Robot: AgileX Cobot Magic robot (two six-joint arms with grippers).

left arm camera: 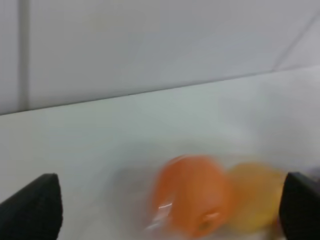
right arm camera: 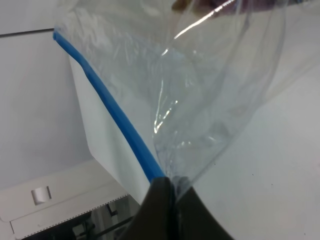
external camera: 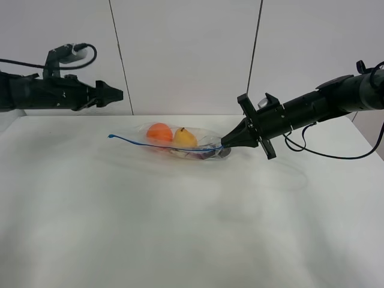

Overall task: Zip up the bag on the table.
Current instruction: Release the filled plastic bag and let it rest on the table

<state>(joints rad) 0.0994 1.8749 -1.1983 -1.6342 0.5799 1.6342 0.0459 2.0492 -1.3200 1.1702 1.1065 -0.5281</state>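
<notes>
The clear bag [external camera: 180, 144] lies on the white table [external camera: 180, 234], near the back middle. An orange item [external camera: 159, 132], a yellow item [external camera: 185, 138] and a dark item [external camera: 201, 154] show through it. Its blue zip strip [external camera: 156, 144] runs along the near edge. My right gripper [external camera: 225, 144] is shut on the strip's right end; the right wrist view shows the closed fingers [right arm camera: 169, 200] pinching the blue strip [right arm camera: 115, 115]. My left gripper [external camera: 119, 94] hangs in the air up and left of the bag, open and empty. Its fingertips [left arm camera: 35, 205] frame the blurred orange item [left arm camera: 192, 192].
White wall panels [external camera: 186, 54] stand right behind the table's far edge. The right arm's black cable [external camera: 324, 155] droops down to the table at the right. Grey equipment [right arm camera: 45, 197] shows beyond the table's edge in the right wrist view.
</notes>
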